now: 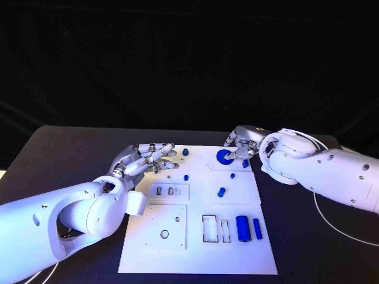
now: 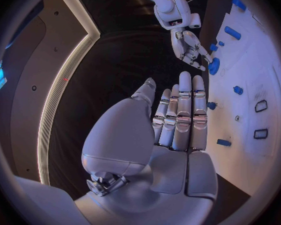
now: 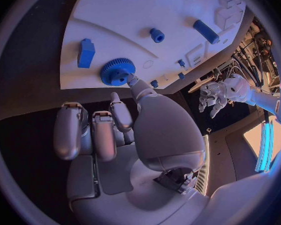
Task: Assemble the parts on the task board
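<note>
Right wrist view: the right hand [image 3: 125, 130] touches one fingertip to the small blue toothed plastic gear [image 3: 117, 71] at the far edge of the white task board [image 3: 147, 15], its other fingers curled in and holding nothing. The gear looks light, rigid and slippery; pinching its toothed rim should grip best. The left hand [image 1: 147, 158] hovers with fingers extended, empty.

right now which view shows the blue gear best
The right wrist view: the blue gear is close, its teeth plain, with the right hand touching its edge on the task board. The head view shows it small, partly behind the fingers; the left wrist view shows it small and far off.
</note>
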